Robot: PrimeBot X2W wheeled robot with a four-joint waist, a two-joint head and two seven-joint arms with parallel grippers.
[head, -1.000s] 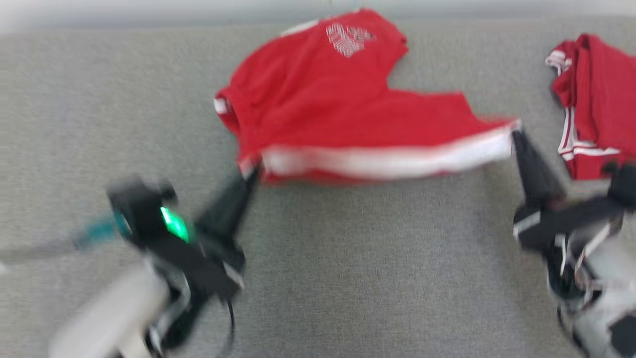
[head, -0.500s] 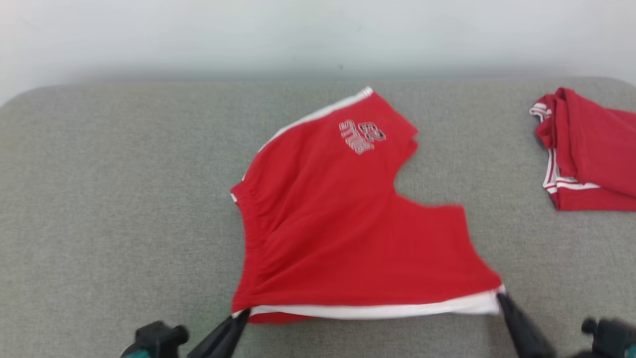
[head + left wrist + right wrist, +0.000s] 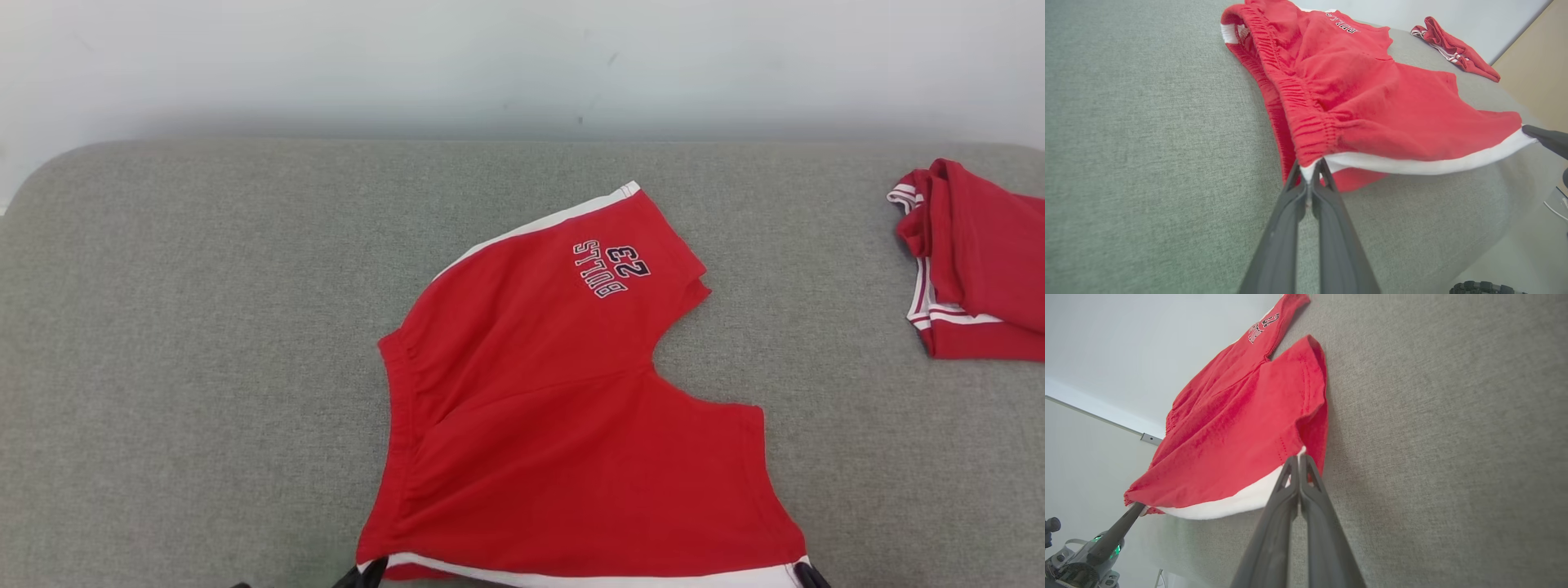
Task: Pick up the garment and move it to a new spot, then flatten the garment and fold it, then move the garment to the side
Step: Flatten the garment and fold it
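Red shorts [image 3: 555,416] with white side stripes and a "BULLS 23" print lie spread on the grey padded surface [image 3: 204,343]. My left gripper [image 3: 1309,169] is shut on the waistband corner of the shorts [image 3: 1367,94], at the white stripe's end. My right gripper [image 3: 1298,459] is shut on the hem corner of the shorts [image 3: 1241,428] at the stripe's other end. The white stripe edge hangs taut between both grippers, slightly lifted. In the head view the left gripper [image 3: 367,572] and the right gripper [image 3: 810,573] just peek in at the bottom edge.
A second red garment [image 3: 976,265] with white trim lies bunched at the surface's far right. A pale wall [image 3: 522,65] runs behind the surface. Bare grey surface stretches to the left of the shorts.
The head camera has tilted up, so the picture shifted down, and the arms moved lower and nearer me, almost out of it. Both grippers have drawn the shorts' near edge toward me, stretching the fabric flatter.
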